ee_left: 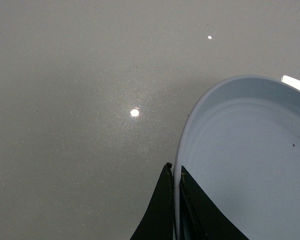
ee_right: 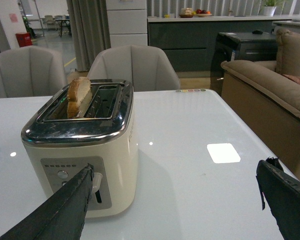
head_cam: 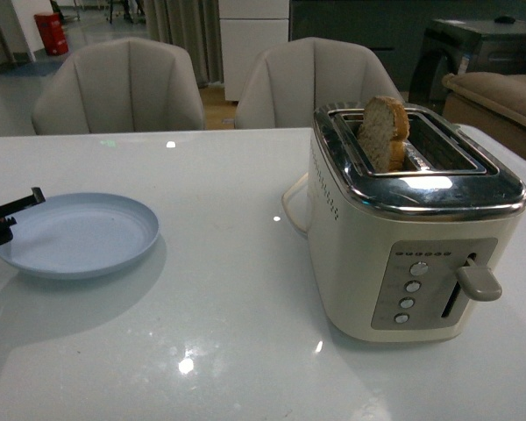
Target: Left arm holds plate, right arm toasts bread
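- One left end effector shows at the far left edge of the front view, black with thin fingers; in the left wrist view its two fingers are pinched together on the near-left rim of the plate, one on each side of the rim.
- One plate, round and pale blue, is held just above the left part of the white desk, well apart from the toaster.
- One toaster, cream with a shiny metal top, stands on the right part of the desk; it has two slots running along its length, four round buttons and one lever on the end facing the camera.
- One slice of bread stands on edge in the left slot, at its near end, rounded end up and sticking out above the top; its flat faces lie along the slot.
- One right end effector hangs near the lever end of the toaster, its two dark fingers spread wide apart with nothing between them.
- Two pale chairs stand behind the desk.
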### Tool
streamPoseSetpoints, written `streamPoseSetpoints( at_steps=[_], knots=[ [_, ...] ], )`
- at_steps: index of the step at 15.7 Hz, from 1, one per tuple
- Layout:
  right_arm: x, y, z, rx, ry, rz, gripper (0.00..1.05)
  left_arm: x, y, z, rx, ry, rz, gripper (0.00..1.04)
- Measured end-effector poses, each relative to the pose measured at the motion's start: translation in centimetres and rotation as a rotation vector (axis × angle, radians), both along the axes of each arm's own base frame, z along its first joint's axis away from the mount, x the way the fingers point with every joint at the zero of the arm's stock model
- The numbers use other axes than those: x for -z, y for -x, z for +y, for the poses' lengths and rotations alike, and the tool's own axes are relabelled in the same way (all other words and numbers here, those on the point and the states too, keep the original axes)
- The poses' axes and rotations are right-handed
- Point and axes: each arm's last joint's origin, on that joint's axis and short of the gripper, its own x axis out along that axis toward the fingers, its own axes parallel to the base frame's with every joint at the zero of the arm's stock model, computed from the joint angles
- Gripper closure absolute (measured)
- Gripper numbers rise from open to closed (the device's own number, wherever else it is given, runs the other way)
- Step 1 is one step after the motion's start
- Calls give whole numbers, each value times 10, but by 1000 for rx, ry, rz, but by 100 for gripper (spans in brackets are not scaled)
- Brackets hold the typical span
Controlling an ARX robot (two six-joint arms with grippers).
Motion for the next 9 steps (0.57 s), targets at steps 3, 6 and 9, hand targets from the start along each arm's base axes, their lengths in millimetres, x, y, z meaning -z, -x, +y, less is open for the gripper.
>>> streamPoseSetpoints(
  at_steps=[3, 6, 9],
  knots=[
    [0, 0, 0, 0, 0, 0, 6, 2, 2, 0, -8, 20, -13, 102],
    [0, 0, 0, 0, 0, 0, 6, 11, 10, -2, -9, 41, 0, 102],
    [0, 0, 0, 0, 0, 0, 6, 17, 15, -3, -11, 50, 8, 102]
  ],
)
